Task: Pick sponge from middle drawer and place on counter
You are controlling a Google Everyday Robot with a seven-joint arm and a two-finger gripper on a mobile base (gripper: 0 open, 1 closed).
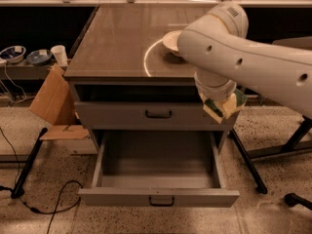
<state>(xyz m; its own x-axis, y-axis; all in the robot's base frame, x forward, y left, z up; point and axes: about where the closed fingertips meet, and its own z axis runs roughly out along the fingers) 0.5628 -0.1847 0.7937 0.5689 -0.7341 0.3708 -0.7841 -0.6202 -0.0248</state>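
Observation:
The sponge [225,108], yellow with a dark green face, hangs in the air at the cabinet's front right corner, level with the upper closed drawer face [146,115]. My gripper [219,103] is shut on it, mostly hidden under my white arm [234,52]. The middle drawer [156,177] is pulled wide open below, and its grey floor is bare. The counter [117,43] is just above and left of the sponge, with a bright curved light streak on it.
A white bowl [171,40] sits on the counter's right half, partly behind my arm. A cardboard piece [51,99] leans at the cabinet's left. A cup [59,55] and dishes [13,53] stand on a low shelf. Cables [44,206] and black legs [248,162] are on the floor.

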